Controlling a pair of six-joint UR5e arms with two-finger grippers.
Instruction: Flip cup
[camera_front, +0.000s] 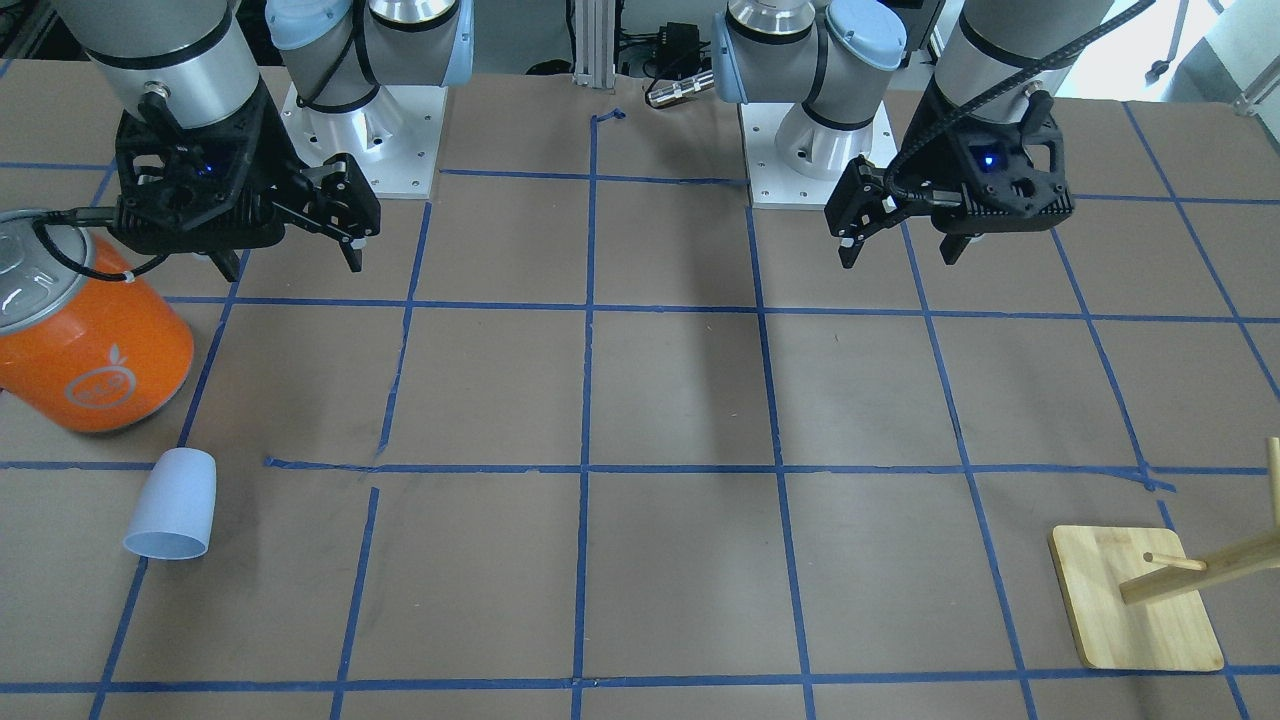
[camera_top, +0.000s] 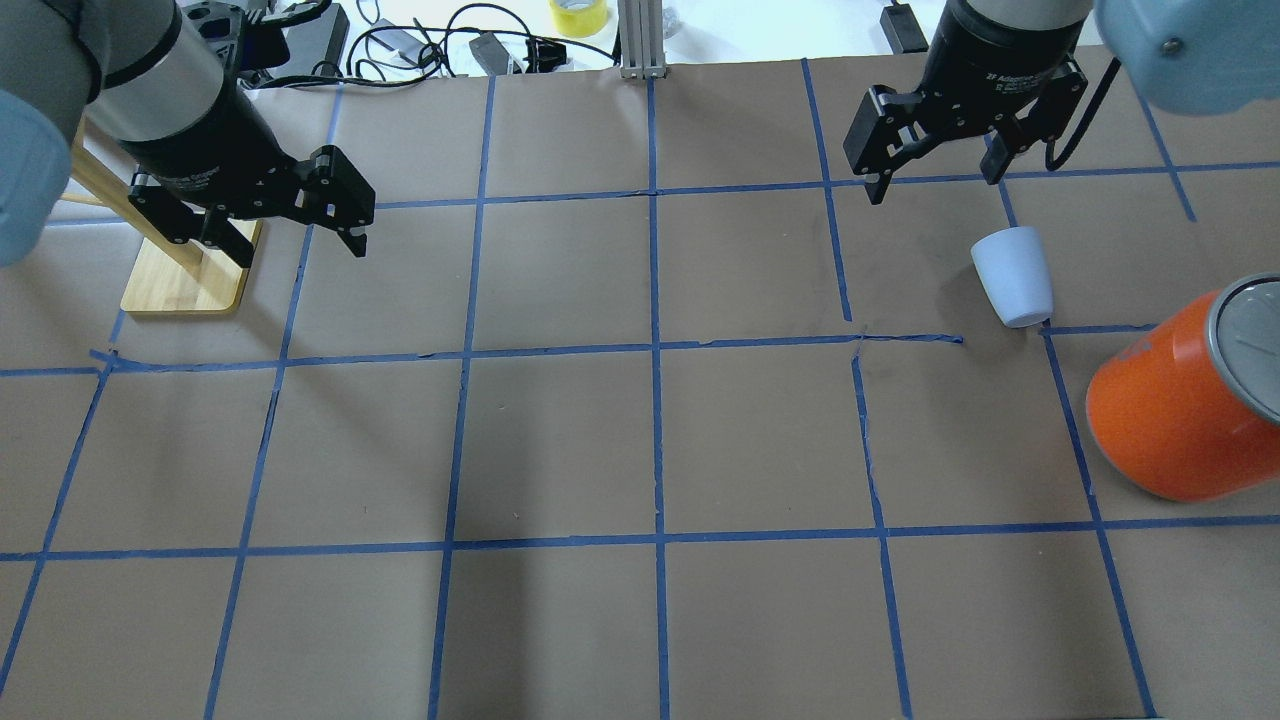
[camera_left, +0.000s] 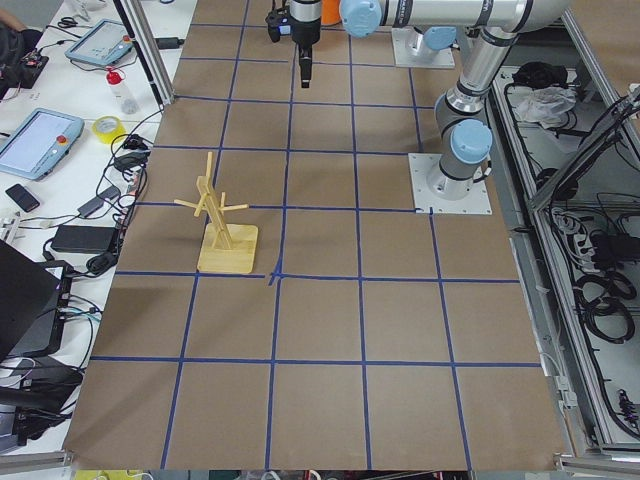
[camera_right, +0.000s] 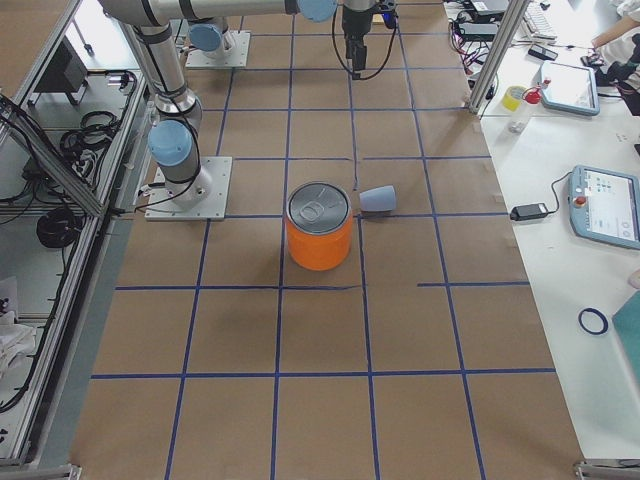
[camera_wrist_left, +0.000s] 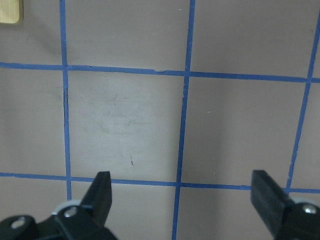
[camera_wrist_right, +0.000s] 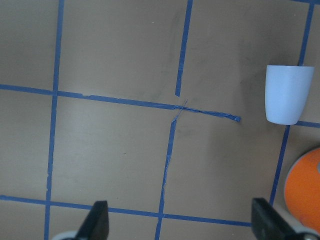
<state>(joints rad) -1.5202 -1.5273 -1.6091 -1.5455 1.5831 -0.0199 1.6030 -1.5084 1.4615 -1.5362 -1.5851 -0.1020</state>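
Left gripper (camera_top: 290, 248): jaws spread, empty, above the table (camera_top: 650, 440), well away from the wooden stand (camera_top: 185, 285). Right gripper (camera_top: 935, 185): jaws spread, empty, clear of the surface. Cup (camera_top: 1013, 275): on its side on the robot's right part of the table, mouth facing away from the robot, untouched. It lies between the right gripper and the orange can (camera_top: 1170, 420), near the can but not touching it.

The left hand (camera_wrist_left: 182, 200) and the right hand (camera_wrist_right: 181, 222) both hovered, pointing downward, each with its fingers spread wide.
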